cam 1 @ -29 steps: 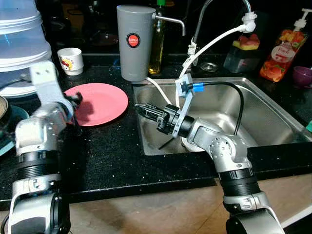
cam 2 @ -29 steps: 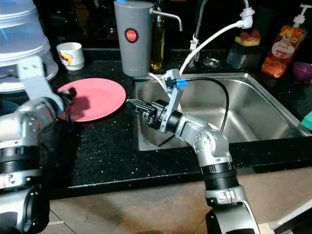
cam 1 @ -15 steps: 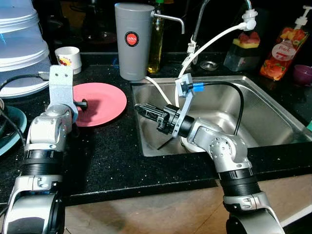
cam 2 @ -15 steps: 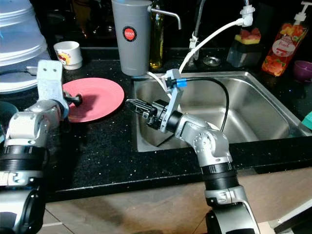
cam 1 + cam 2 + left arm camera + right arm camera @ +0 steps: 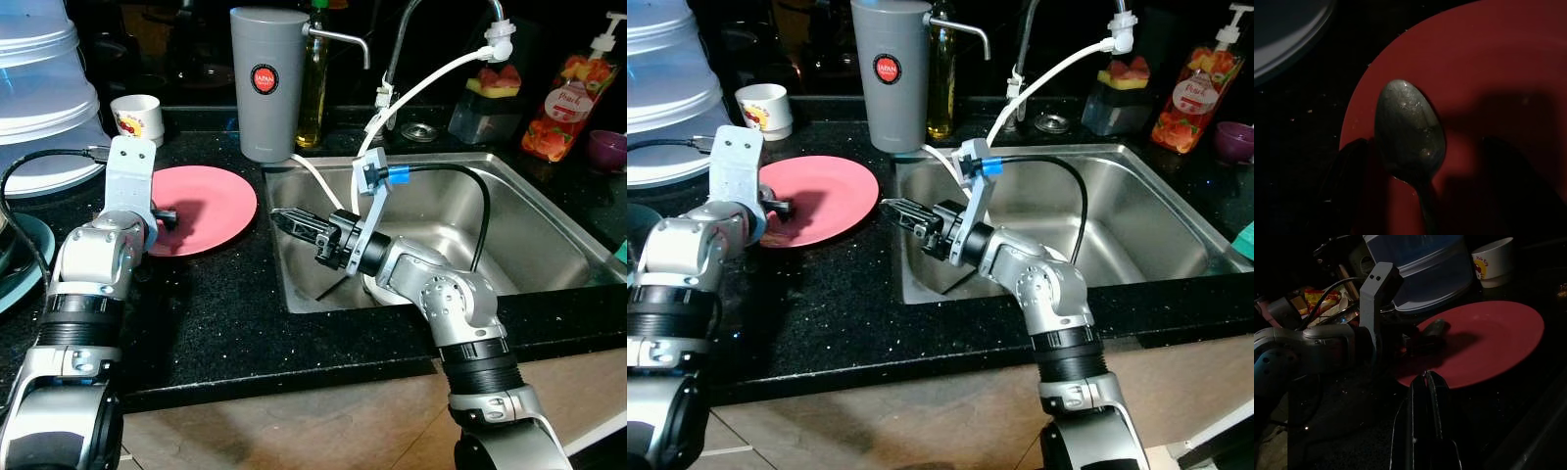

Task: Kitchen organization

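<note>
On the black surface (image 5: 225, 313), left of centre in the head views, lies one pink plate (image 5: 211, 206), and my left tool (image 5: 165, 217) reaches onto its near-left edge. Through the left wrist camera I see one spoon (image 5: 1409, 134) between my two black fingers (image 5: 1349, 169), which stand spread apart on either side of it; the spoon's handle runs back toward my wrist and I cannot tell whether anything grips it there. Its bowl faces up over the plate, long axis running from my wrist out toward the plate's rim, tip pointing away from me. My right tool (image 5: 284, 221) hangs over the left end of the one steel sink (image 5: 549, 225), pointing left toward the plate, its two fingers pressed together with nothing between them, as the right wrist camera also shows. Along the upper part of the frame I count one grey cylindrical dispenser (image 5: 269, 83), one white cup (image 5: 137, 119) at upper left, one yellow-green bottle (image 5: 315, 88), one orange pump bottle (image 5: 568, 103) at upper right, and one tap (image 5: 411, 39) with a white hose (image 5: 431, 88).
</note>
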You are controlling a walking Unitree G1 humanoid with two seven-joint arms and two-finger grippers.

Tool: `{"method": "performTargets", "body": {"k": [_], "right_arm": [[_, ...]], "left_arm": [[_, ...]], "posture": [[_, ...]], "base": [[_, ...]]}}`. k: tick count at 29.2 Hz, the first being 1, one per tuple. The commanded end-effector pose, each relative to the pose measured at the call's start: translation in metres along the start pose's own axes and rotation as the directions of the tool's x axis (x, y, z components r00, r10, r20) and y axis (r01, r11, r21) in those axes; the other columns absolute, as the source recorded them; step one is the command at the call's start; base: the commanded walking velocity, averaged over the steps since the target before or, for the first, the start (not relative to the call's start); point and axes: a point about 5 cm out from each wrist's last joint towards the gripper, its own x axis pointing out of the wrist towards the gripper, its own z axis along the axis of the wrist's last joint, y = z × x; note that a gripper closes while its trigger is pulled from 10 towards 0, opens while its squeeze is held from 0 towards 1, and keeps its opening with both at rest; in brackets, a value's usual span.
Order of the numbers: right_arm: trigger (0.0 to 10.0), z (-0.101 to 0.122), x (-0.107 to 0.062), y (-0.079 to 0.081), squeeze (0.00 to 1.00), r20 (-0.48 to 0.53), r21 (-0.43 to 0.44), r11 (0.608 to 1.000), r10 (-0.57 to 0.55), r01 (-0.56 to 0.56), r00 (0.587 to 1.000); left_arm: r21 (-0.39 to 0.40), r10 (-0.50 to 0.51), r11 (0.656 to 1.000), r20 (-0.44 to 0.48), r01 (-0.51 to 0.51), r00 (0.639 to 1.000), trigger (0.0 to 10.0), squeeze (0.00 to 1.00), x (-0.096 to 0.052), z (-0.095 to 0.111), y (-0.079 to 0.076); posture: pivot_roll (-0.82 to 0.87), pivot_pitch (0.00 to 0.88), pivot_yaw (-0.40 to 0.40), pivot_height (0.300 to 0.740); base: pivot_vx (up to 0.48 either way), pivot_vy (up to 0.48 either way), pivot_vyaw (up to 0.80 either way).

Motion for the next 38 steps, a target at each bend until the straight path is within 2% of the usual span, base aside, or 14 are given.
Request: {"method": "performTargets", "body": {"k": [1, 2, 3, 6, 13, 18, 21, 27, 29, 31, 33, 38], "right_arm": [[10.0, 0.002, -0.001, 0.0, 0.0, 0.007, 0.0, 1.0, 0.004, -0.004, 1.0], [10.0, 0.002, -0.001, 0.0, 0.0, 0.007, 0.0, 1.0, 0.004, -0.004, 1.0], [10.0, 0.002, -0.001, 0.001, 0.0, 0.007, 0.0, 1.0, 0.005, -0.005, 1.0], [10.0, 0.002, -0.001, 0.001, 0.0, 0.006, -0.001, 1.0, 0.006, -0.006, 1.0], [10.0, 0.001, 0.0, 0.001, 0.0, 0.003, -0.001, 1.0, 0.01, -0.01, 1.0], [10.0, 0.001, 0.0, 0.001, 0.0, 0.003, 0.001, 1.0, 0.009, -0.009, 1.0], [10.0, 0.001, 0.0, 0.0, 0.0, 0.003, 0.003, 1.0, 0.005, -0.005, 1.0], [10.0, 0.002, 0.0, -0.001, 0.0, 0.004, 0.004, 1.0, -0.003, 0.003, 1.0], [10.0, 0.002, 0.0, -0.001, 0.0, 0.005, 0.005, 1.0, -0.005, 0.005, 1.0], [10.0, 0.003, 0.0, -0.002, 0.0, 0.008, 0.004, 1.0, -0.01, 0.01, 1.0], [10.0, 0.003, 0.0, -0.002, 0.0, 0.009, 0.005, 1.0, -0.011, 0.011, 1.0], [10.0, 0.005, 0.0, -0.003, 0.0, 0.016, 0.004, 1.0, -0.019, 0.019, 1.0]], "left_arm": [[-0.018, -0.052, 0.999, -0.092, 0.051, 0.994, 3.1, 0.0, 0.005, -0.017, -0.003], [-0.018, -0.052, 0.999, -0.092, 0.051, 0.994, 3.1, 0.0, 0.005, -0.017, -0.003], [-0.031, -0.064, 0.998, -0.09, 0.061, 0.994, 0.0, 0.0, 0.004, -0.018, -0.003], [-0.058, -0.087, 0.995, -0.088, 0.082, 0.992, 0.0, 0.0, 0.003, -0.018, -0.003], [-0.049, -0.086, 0.995, -0.079, 0.083, 0.993, 0.0, 0.0, 0.003, -0.019, 0.002], [-0.021, -0.069, 0.997, -0.033, 0.068, 0.997, 0.0, 0.0, 0.004, -0.017, 0.011], [0.021, -0.056, 0.998, 0.031, 0.056, 0.998, 0.0, 0.0, 0.003, -0.011, 0.02], [0.019, -0.048, 0.999, 0.064, 0.047, 0.997, 0.0, 0.0, 0.001, -0.004, 0.026], [0.018, -0.047, 0.999, 0.098, 0.045, 0.994, 0.0, 0.0, 0.001, 0.001, 0.027], [0.015, -0.045, 0.999, 0.187, 0.043, 0.981, 0.0, 0.0, -0.001, 0.014, 0.028], [0.02, -0.046, 0.999, 0.207, 0.043, 0.977, 0.0, 0.0, -0.002, 0.016, 0.028], [0.022, -0.053, 0.999, 0.329, 0.048, 0.943, 0.0, 0.0, -0.009, 0.035, 0.025]], "posture": [[0.02, 0.081, -0.02, 0.74], [0.02, 0.081, -0.02, 0.74], [0.02, 0.079, -0.019, 0.74], [0.02, 0.079, -0.019, 0.74], [0.02, 0.075, -0.024, 0.74], [0.02, 0.075, -0.025, 0.74], [0.02, 0.078, -0.026, 0.74], [0.02, 0.081, -0.026, 0.74], [0.02, 0.081, -0.026, 0.74], [0.01, 0.081, -0.027, 0.74], [0.01, 0.081, -0.027, 0.74], [0.01, 0.08, -0.027, 0.74]], "base": [[0.0, 0.0, 0.0], [0.0, 0.0, 0.0], [0.0, 0.0, 0.0], [0.0, 0.0, 0.0], [0.0, 0.0, 0.0], [0.0, 0.0, 0.0], [0.0, 0.0, 0.0], [0.0, 0.0, 0.0], [0.0, 0.0, 0.0], [0.0, 0.0, 0.0], [0.0, 0.0, 0.0], [0.0, 0.0, 0.0]]}}
